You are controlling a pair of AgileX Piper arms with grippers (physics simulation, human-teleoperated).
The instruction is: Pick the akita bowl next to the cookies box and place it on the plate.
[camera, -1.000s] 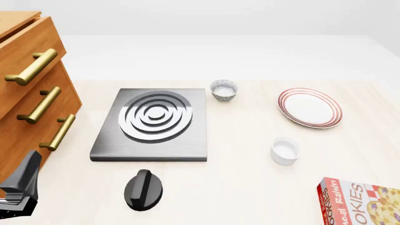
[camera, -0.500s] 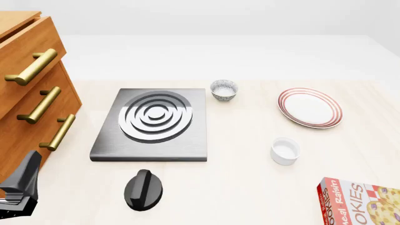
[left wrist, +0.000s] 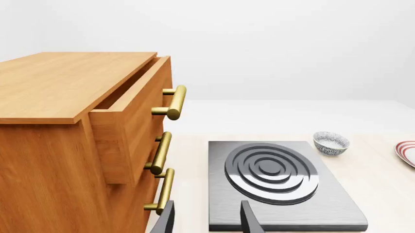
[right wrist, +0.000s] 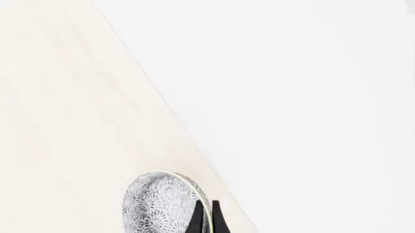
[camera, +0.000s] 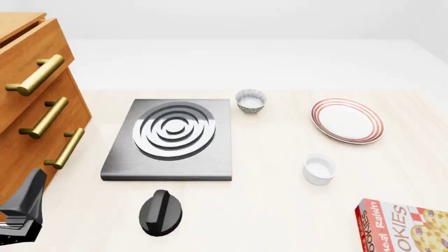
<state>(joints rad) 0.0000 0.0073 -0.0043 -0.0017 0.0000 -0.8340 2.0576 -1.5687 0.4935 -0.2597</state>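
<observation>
In the right wrist view my right gripper [right wrist: 206, 221] has its two dark fingertips pinched close together on the rim of a grey-black speckled akita bowl [right wrist: 159, 204], near the table's edge. That bowl and the right gripper are outside the front view. The red cookies box [camera: 406, 227] lies at the front right corner, partly cut off. The red-ringed white plate [camera: 347, 120] sits at the back right. My left gripper [camera: 21, 211] rests open at the front left, holding nothing; its fingers [left wrist: 249, 219] show wide apart.
A second speckled bowl [camera: 251, 100] stands by the back right corner of the grey stove plate [camera: 171, 139]. A white ramekin [camera: 319, 169] sits in front of the plate. A black knob [camera: 160, 211] lies in front of the stove. A wooden drawer cabinet [camera: 35, 105] fills the left.
</observation>
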